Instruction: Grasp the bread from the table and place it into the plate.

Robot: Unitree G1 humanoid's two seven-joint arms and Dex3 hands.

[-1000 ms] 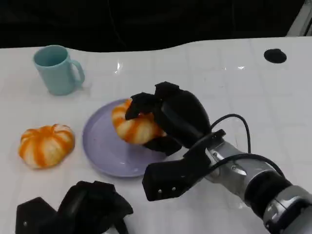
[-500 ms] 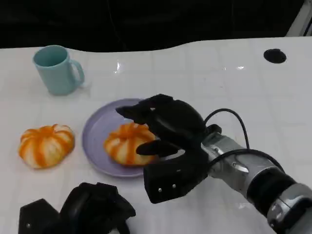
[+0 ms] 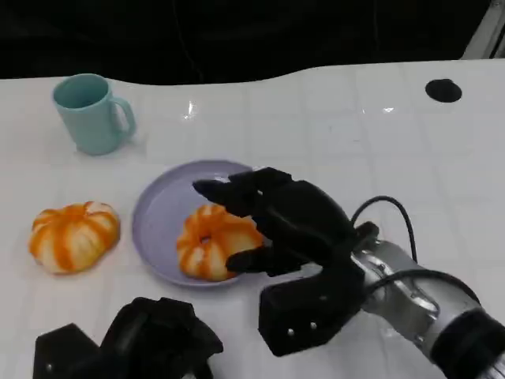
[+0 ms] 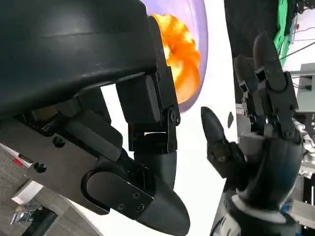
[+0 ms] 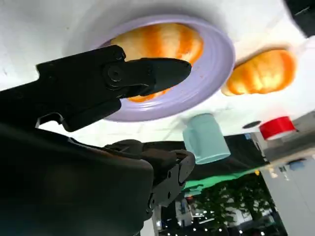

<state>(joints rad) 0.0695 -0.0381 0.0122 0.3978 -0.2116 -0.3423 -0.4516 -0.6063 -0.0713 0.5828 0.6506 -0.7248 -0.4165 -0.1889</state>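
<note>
Orange-striped bread (image 3: 211, 242) lay on the lilac plate (image 3: 162, 212), while my right hand (image 3: 276, 221) hovered just above it with fingers (image 3: 217, 189) spread wide and holding nothing, and my left hand (image 3: 150, 341), near the plate's front rim, was curled so that I could not tell its grip.

occl: bread (image 3: 207, 242) right part behind right hand (image 3: 272, 217) | left hand (image 3: 130, 347) cut off, prob. curled

Second bread (image 3: 74, 235) and mug (image 3: 91, 111) crowd the plate's (image 3: 158, 217) left; right side open
</note>
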